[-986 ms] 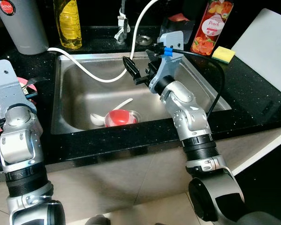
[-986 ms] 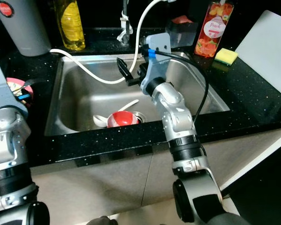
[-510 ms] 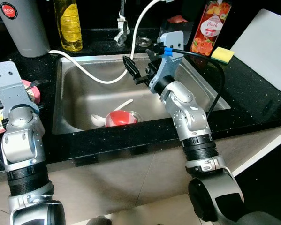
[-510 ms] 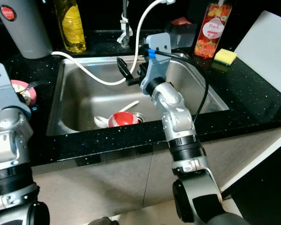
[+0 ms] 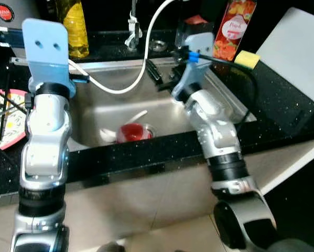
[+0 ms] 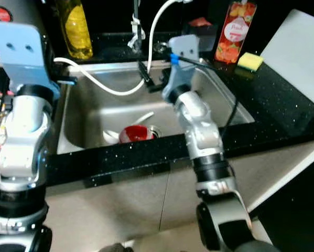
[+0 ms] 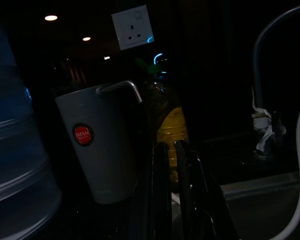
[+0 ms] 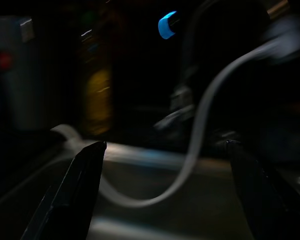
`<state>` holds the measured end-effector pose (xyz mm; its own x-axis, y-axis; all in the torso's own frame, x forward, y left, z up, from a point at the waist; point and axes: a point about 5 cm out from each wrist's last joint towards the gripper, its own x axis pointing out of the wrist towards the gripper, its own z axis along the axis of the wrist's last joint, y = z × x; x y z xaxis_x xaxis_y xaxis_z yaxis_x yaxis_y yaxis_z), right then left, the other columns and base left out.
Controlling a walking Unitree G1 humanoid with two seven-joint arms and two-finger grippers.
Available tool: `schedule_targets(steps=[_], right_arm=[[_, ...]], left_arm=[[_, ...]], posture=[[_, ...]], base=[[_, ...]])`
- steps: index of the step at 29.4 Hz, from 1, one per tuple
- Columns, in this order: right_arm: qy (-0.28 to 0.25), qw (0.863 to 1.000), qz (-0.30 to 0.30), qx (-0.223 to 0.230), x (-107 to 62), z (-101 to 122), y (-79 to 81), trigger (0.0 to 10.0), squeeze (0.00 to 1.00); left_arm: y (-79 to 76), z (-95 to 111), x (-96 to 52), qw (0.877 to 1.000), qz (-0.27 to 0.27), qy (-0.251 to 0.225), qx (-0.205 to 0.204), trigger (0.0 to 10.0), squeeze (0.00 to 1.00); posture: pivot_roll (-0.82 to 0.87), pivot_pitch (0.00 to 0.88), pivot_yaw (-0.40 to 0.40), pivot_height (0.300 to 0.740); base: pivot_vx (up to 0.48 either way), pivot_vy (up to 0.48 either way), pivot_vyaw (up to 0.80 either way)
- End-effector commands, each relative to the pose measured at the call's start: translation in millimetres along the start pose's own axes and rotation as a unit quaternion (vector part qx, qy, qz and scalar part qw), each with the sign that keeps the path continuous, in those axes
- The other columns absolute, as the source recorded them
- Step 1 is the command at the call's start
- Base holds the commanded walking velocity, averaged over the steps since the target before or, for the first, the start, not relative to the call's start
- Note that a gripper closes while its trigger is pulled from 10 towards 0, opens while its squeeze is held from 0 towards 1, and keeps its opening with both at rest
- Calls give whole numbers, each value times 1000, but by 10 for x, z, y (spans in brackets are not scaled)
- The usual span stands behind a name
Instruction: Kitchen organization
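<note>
A red bowl [image 5: 131, 131] lies in the steel sink [image 5: 94, 113] beside a white spoon [image 5: 126, 121]. A white hose [image 5: 114, 89] loops from the faucet [image 5: 131, 29] across the basin. My right gripper [image 5: 164, 68] hangs open over the back of the sink, close to the hose, with nothing between its fingers [image 8: 74, 185]. My left arm is raised over the counter at the sink's left. Its gripper [image 7: 173, 190] is shut and empty, and points at the grey jug [image 7: 102, 150] and the yellow oil bottle [image 7: 171, 130].
A pink plate [image 5: 4, 123] with utensils sits on the black counter at the left. At the back right stand a peach bottle [image 5: 227, 29] and a yellow sponge [image 5: 247, 59]. A white cutting board [image 5: 301, 52] lies at the far right.
My left arm has swung up from low over the plate on the counter at the left to above the sink's left rim. The right gripper stays open over the sink. The camera has shifted a little.
</note>
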<state>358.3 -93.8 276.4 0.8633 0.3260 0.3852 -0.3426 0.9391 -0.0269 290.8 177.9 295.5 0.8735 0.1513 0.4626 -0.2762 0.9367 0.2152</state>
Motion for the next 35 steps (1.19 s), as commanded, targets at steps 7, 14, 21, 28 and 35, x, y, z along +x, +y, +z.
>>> schedule_targets(steps=[7,14,21,28,35], right_arm=[[-12,988,-123,-87,-358,1,-372,10000,0],[12,973,-186,-135,-695,-111,-572,10000,0],[21,968,-198,-153,-808,-147,-596,10000,0],[40,971,-208,-108,-819,-248,-568,10000,0],[38,976,-196,-84,-730,-261,-497,10000,0]], left_arm=[[-222,-20,-359,997,-61,-11,-43,10000,0],[-422,-113,-602,993,-111,-4,-40,10000,0],[-411,-208,-622,993,-109,13,-32,10000,0],[-430,-246,-582,993,-106,16,-43,10000,0],[-428,-245,-511,994,-87,16,-56,10000,0]], posture=[[97,0,-24,740],[72,0,-7,740],[59,0,8,740],[56,0,15,740],[67,0,7,740]], base=[[0,0,0],[0,0,0],[0,0,0],[0,0,0],[0,0,0]])
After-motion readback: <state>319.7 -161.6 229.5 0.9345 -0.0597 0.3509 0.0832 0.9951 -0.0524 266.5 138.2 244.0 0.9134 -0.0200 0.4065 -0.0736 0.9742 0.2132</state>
